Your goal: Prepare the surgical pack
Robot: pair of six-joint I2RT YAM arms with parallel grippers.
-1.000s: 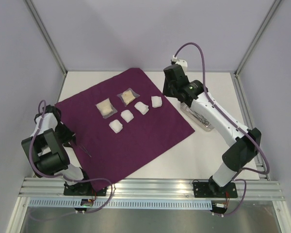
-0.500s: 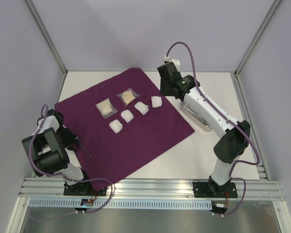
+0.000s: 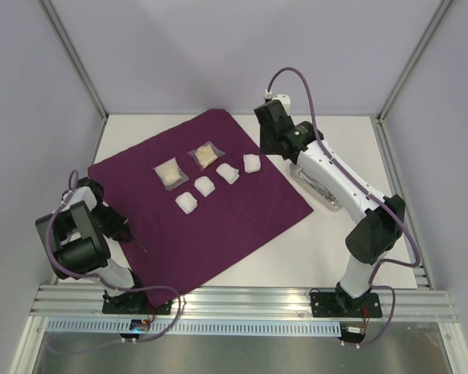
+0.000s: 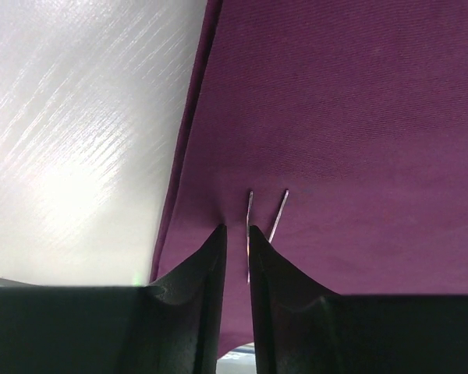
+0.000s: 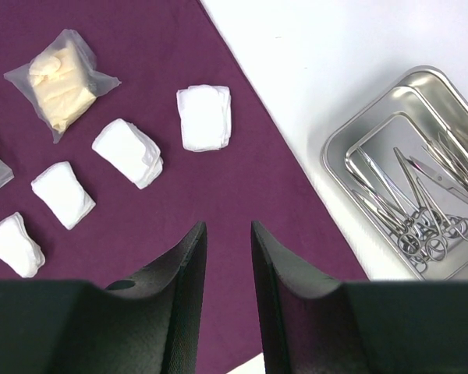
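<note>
One purple cloth (image 3: 218,226) drapes a white table (image 3: 327,253); right jaws spread, left jaws unclear.

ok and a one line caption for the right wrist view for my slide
four white gauze pads and tan packets laid out on the purple cloth, forceps in the steel tray beside it

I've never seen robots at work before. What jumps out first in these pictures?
The big purple cloth, spread cornerwise on the white table, catches the eye first. Four white pads lie on it in a slanted row, with two tan packets beside them. Just right of the cloth, a shiny steel tray holds scissor-like tools.
</note>
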